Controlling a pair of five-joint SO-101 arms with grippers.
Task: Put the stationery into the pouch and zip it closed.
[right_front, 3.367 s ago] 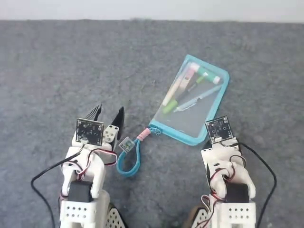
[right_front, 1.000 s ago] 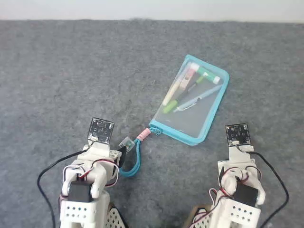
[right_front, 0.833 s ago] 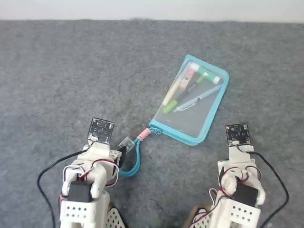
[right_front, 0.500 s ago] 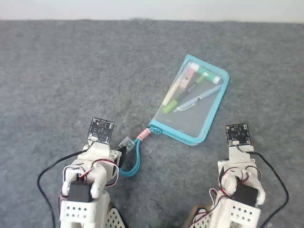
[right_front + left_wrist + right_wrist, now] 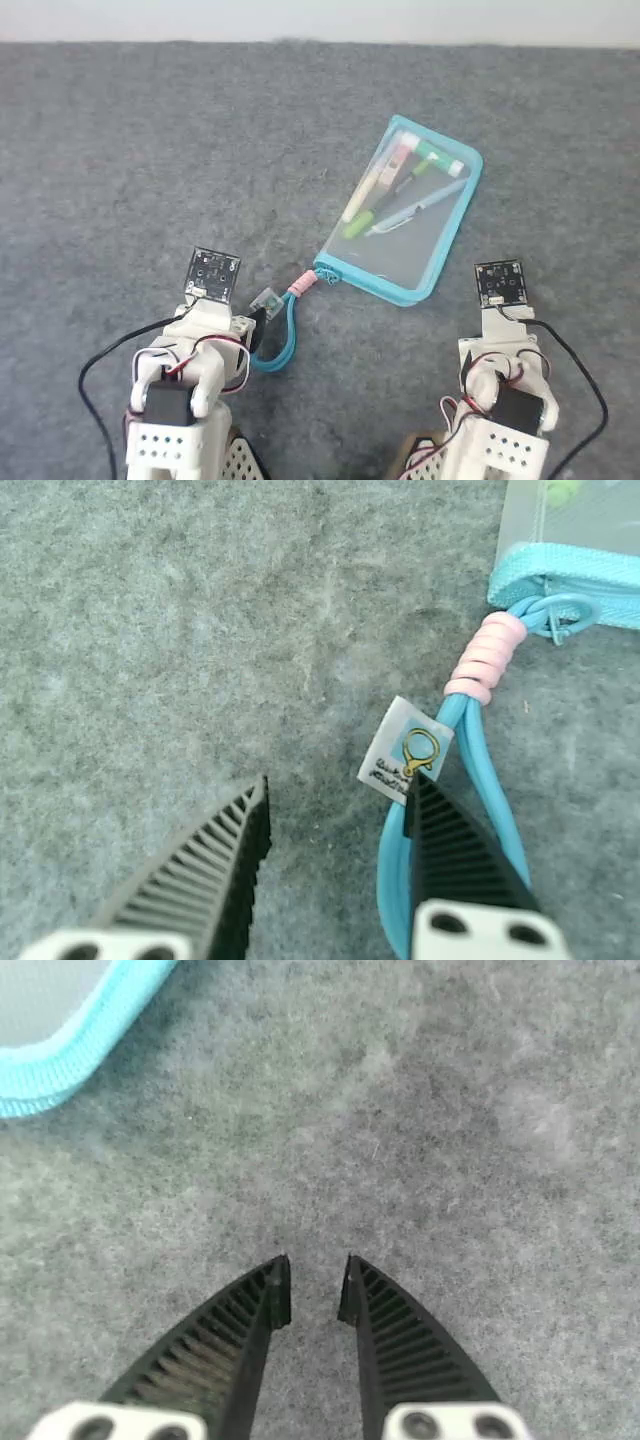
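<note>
Grey felt (image 5: 150,150) lies under both arms. The left gripper (image 5: 336,785) stands spread, one finger over the teal loop (image 5: 482,745); the right gripper (image 5: 315,1260) is parted by a narrow gap, holding nothing. Farther off, the pouch (image 5: 453,232) holds the stationery (image 5: 385,190). I think the finger may snag the loop and drag the pouch. The loop's tag (image 5: 405,750) shows a gold drawing; its print is unreadable.

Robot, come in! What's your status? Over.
Left hand open over the strap. Right hand barely open, empty. Stationery in pouch, zip looks closed.
</note>
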